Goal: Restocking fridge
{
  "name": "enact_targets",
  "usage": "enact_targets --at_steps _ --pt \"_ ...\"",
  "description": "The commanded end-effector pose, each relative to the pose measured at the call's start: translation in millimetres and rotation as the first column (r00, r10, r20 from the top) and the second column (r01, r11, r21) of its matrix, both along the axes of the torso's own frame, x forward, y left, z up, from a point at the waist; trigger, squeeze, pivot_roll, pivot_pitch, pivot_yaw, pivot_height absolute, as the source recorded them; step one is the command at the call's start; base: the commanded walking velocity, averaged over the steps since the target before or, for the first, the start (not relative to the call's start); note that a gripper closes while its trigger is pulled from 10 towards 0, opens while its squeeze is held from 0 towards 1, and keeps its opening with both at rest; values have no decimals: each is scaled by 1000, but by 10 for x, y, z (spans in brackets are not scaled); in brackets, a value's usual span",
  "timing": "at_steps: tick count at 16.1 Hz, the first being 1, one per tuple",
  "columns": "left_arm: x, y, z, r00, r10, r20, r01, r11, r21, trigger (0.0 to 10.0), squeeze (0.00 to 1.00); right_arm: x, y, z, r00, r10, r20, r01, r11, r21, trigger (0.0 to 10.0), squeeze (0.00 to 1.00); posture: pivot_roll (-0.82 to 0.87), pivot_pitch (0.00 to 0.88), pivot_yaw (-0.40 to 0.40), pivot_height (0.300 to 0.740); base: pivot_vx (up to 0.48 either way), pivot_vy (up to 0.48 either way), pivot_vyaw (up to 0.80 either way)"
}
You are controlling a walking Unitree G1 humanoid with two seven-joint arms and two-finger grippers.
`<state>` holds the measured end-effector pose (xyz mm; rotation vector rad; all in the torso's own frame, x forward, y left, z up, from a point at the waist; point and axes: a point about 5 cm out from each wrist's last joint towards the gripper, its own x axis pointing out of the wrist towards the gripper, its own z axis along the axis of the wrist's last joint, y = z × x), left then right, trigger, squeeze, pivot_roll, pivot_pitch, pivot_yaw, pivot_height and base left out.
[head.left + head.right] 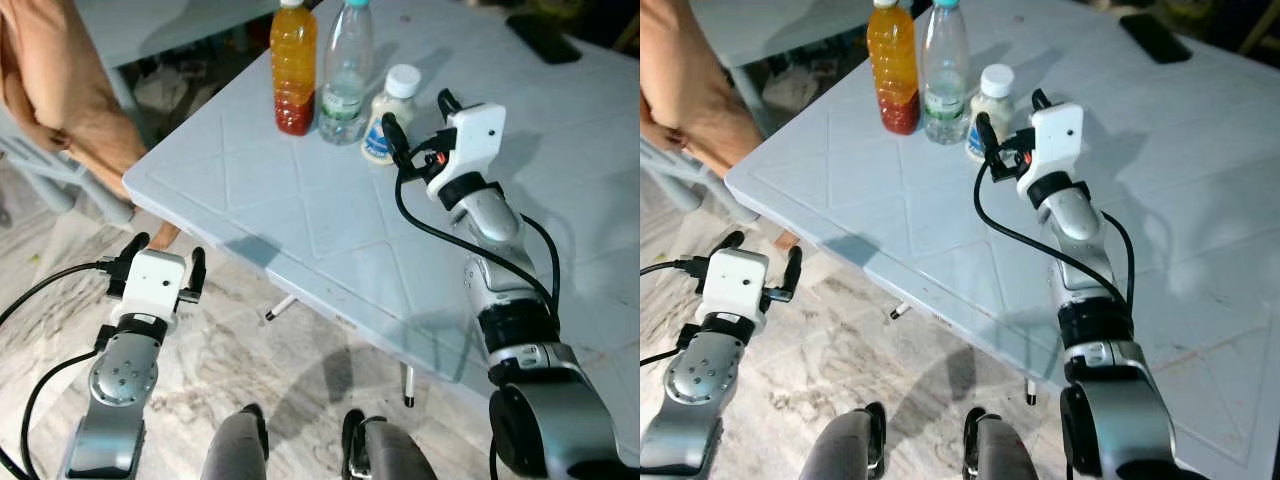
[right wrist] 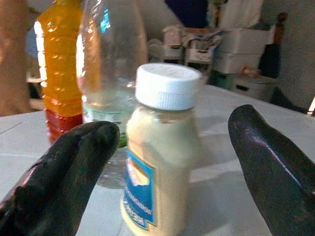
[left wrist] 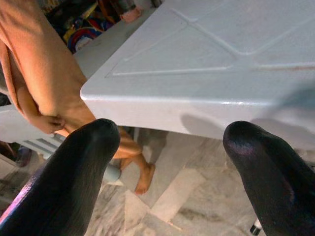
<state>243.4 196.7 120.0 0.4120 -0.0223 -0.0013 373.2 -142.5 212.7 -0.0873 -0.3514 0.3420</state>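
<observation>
Three containers stood upright near our pale plastic table's (image 1: 300, 200) far edge: an orange juice bottle (image 1: 294, 68), a clear water bottle (image 1: 346, 75), then a squat white-capped dressing bottle (image 1: 390, 115). Our left gripper (image 1: 160, 262) hung open beside the table's corner, while our right gripper (image 1: 418, 112), fingers spread, sat just beside the dressing bottle and was much the nearer.

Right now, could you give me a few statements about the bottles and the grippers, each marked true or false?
1. Three containers stand in a row on the white table: an orange bottle, a clear bottle and a white-capped jar. True.
2. The right gripper is shut on the jar. False: its fingers are open, just short of the jar.
3. The jar's cap is off. False: the white cap is on.
4. The left gripper hangs open over the floor, beside the table's corner. True.
5. A dark phone lies on the table's far side. True.
</observation>
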Motion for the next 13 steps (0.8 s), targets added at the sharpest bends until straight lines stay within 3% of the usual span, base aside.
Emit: enact_targets --at_steps 1,6,13 --pt "-49 46 17 1000 5 -10 -5 1000 9 10000 0 32 2 88 999 13 33 -13 1000 -1 10000 0 242 271 12 740 0 0 0" --pt "-103 53 26 1000 4 -31 -3 1000 19 10000 0 137 34 226 997 21 68 -20 1000 -11 10000 0 259 279 17 740 0 0 0" --pt "-140 40 33 999 -6 -51 8 1000 28 10000 0 273 172 364 992 125 23 -124 992 -35 10000 0 281 282 22 740 0 0 0"
